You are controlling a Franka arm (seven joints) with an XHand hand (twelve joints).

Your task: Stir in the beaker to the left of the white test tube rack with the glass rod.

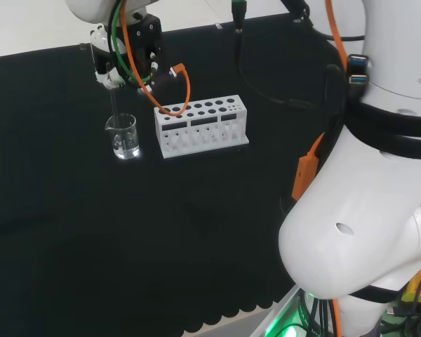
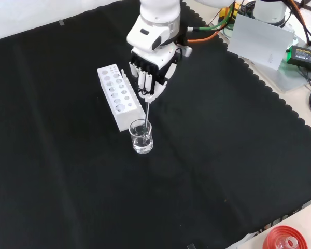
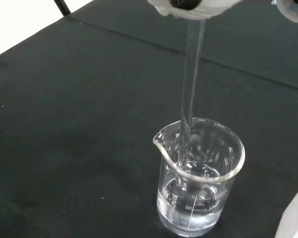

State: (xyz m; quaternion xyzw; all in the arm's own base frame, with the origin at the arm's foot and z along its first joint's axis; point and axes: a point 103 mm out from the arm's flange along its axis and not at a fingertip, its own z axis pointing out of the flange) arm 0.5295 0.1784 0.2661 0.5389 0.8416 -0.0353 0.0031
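A black cloth with a scalloped edge covers the table. In the front view, a grey panel and a black box with a green label sit at far right. A red ribbed ring lies at the near right corner, off the cloth.

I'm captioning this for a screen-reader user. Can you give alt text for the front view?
A robot hand holds a glass rod upright with its lower end inside a small clear beaker holding clear liquid, on black cloth. A white test tube rack stands just beyond the beaker.
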